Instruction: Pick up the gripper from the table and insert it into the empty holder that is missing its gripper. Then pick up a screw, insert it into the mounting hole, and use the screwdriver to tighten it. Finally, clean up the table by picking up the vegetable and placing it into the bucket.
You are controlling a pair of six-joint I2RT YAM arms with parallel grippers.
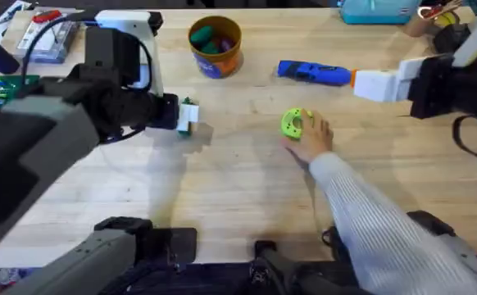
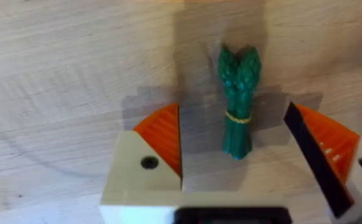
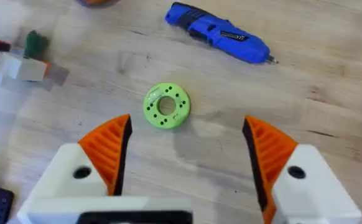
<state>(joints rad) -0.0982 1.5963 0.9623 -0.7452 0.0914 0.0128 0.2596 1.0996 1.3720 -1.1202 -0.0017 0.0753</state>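
Light is even and fairly bright over the pale wooden table [image 1: 222, 180], with soft grey shadows and no hard glare. In the overhead view the left arm [image 1: 34, 156] looms large, dark and blurred. In the left wrist view the vegetable [image 2: 237, 102] looks soft, ringed by blocky shadow. The screwdriver [image 3: 218, 32] and green ring [image 3: 167, 106] are sharper.

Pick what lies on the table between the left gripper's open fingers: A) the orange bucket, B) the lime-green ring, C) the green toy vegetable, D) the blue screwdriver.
C: in the left wrist view the vegetable lies flat on the wood between the open fingers of the left gripper, untouched.
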